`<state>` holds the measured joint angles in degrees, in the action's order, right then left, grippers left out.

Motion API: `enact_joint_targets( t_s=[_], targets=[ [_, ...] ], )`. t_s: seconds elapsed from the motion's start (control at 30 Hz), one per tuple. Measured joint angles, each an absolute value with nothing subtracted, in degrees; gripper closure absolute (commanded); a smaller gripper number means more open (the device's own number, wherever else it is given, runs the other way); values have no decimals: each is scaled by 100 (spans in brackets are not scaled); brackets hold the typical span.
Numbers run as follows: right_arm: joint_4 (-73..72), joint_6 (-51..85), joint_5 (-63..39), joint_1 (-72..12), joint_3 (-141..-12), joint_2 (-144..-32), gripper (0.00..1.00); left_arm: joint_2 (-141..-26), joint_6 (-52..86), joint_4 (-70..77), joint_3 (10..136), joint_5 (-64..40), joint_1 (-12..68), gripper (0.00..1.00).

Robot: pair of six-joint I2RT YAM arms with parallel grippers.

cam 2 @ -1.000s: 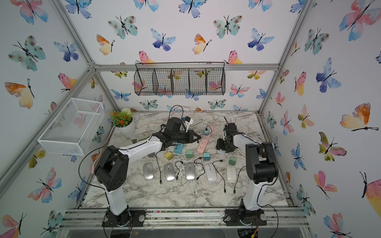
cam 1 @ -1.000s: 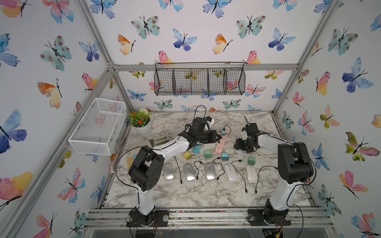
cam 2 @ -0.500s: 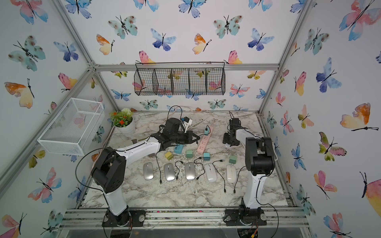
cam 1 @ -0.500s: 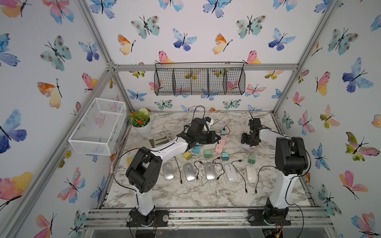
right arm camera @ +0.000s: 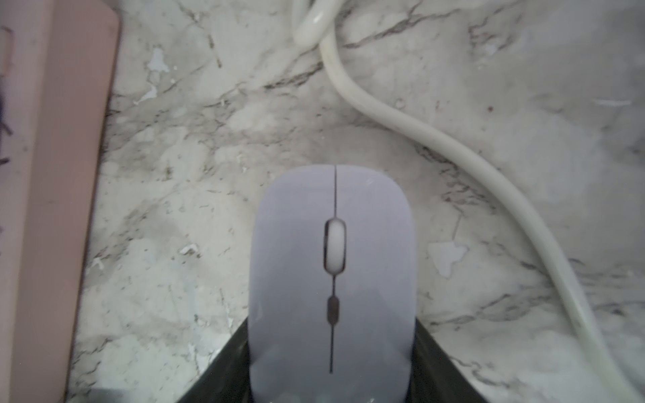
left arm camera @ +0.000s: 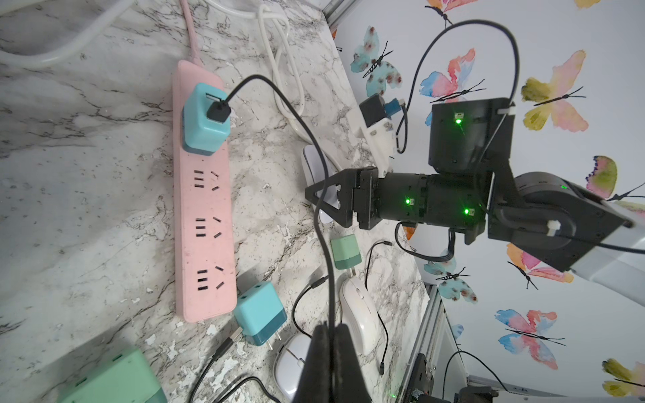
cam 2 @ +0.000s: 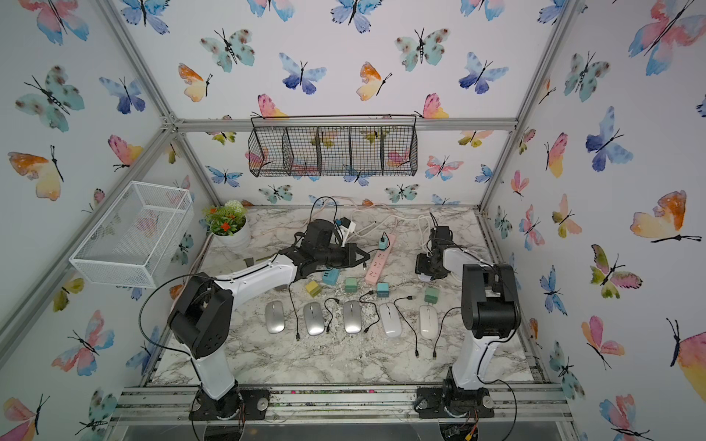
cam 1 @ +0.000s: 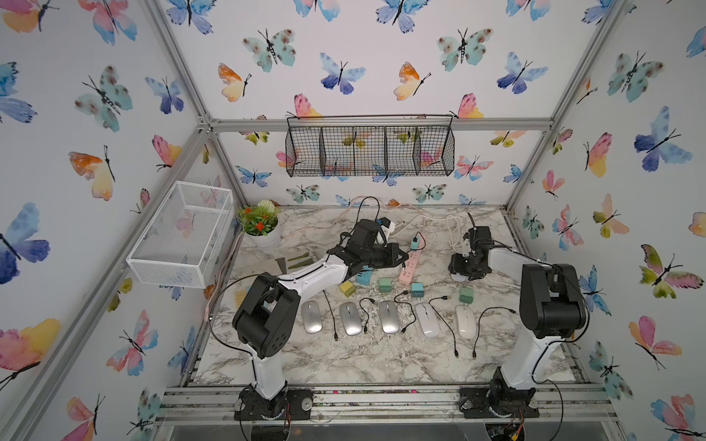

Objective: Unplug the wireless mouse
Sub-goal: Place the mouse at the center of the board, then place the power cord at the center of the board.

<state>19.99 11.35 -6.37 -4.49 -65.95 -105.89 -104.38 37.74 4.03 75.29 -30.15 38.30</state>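
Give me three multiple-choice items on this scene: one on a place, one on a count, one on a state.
1. The teal charger with the black cable sits: A in the wire basket; B on the pink power strip; C beside the plant.
2. Mice in the front row: A three; B five; C seven.
3. The right gripper is: A open and empty; B shut on a plug; C gripping a white mouse.
B: it stands plugged at the strip's end. B: three silver, two white. C: its fingers flank the mouse's sides.
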Motion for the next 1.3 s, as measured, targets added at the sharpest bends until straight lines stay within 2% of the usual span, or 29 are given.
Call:
enact_joint_targets(
  t_s=[0.2, 0.27, 0.4, 0.43, 0.47, 0.53, 0.63, 0.83, 0.87, 0.9, 0.97, 1.0, 1.03, 1.2, 1.3],
  targets=[
    [2128, 972, -738, -574, -6637, -10602, 90, -10438, 3780, 449, 7496, -3039, 3830, 100],
    [2191, 939, -701, -624, -6692, -10663, 83, -10438, 3782, 484, 7474, -3039, 3830, 100],
    [2226, 937, -419, -703, -6755, -10739, 59, -10436, 3795, 528, 7365, -3039, 3830, 100],
    [2233, 937, -364, -711, -6768, -10750, 50, -10433, 3795, 530, 7338, -3039, 3830, 100],
    [2241, 937, -305, -714, -6790, -10763, 36, -10431, 3795, 532, 7306, -3039, 3830, 100],
    [2233, 934, -257, -729, -6803, -10777, 22, -10429, 3795, 534, 7249, -3037, 3830, 100],
    [2224, 939, -250, -729, -6803, -10777, 8, -10427, 3795, 539, 7175, -3035, 3830, 100],
    [2134, 1046, -231, -729, -6659, -10508, 7, -10409, 3710, 484, 7089, -2987, 3830, 100],
    [2064, 1096, -228, -729, -6528, -10342, 7, -10409, 3664, 432, 7096, -2967, 3830, 96],
    [1977, 1144, -231, -729, -6368, -10132, 7, -10409, 3597, 338, 7122, -2895, 3830, 91],
    [1802, 1297, -268, -729, -5990, -9583, 10, -10412, 3417, 104, 7229, -2707, 3837, 66],
    [1706, 1367, -285, -729, -5846, -9369, 11, -10416, 3308, -27, 7325, -2600, 3846, 56],
    [1599, 1459, -311, -729, -5682, -9111, 13, -10436, 3201, -156, 7452, -2460, 3854, 50],
    [1153, 1931, -379, -729, -5004, -8226, 19, -10803, 2720, -690, 8361, -1739, 3874, 50],
    [1096, 2156, -419, -729, -4733, -7894, 21, -11135, 2482, -919, 8906, -1426, 3874, 61]
  ],
)
